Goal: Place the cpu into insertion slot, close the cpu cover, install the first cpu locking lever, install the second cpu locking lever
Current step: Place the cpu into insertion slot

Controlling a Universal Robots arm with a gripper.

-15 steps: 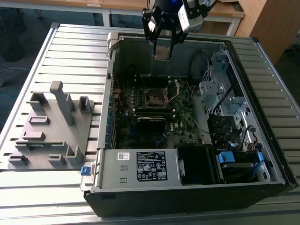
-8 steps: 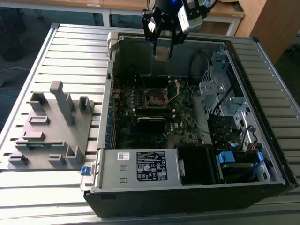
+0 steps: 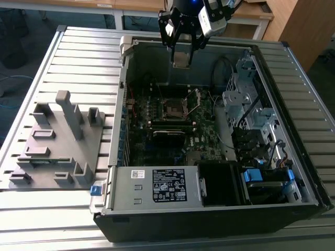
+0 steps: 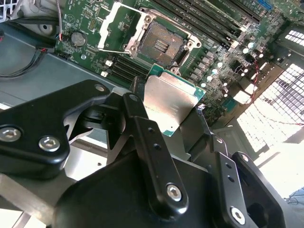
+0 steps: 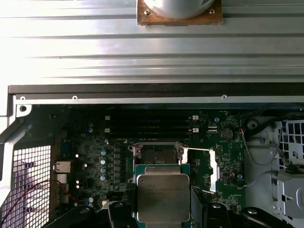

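Note:
My gripper [image 3: 181,52] hangs above the far wall of the open computer case [image 3: 118,157], shut on the cpu [image 3: 181,59], a flat square chip with a silver-grey top. In both wrist views the black fingers [image 4: 137,107] clamp the cpu [image 4: 172,100] [image 5: 161,195] by two opposite edges. Below on the motherboard the insertion slot [image 3: 172,109] [image 4: 161,43] [image 5: 157,154] lies bare, dark with a silvery rim. The cpu cover [image 4: 116,27] [image 5: 202,167] is swung open beside the slot. The chip is well above the slot and touches nothing.
A grey fixture with upright pegs [image 3: 57,136] lies on the ribbed table at the exterior view's left. Inside the case are long black memory slots [image 3: 170,124], a power supply box [image 3: 157,185], a metal drive cage [image 3: 246,102] and loose cables [image 3: 222,68].

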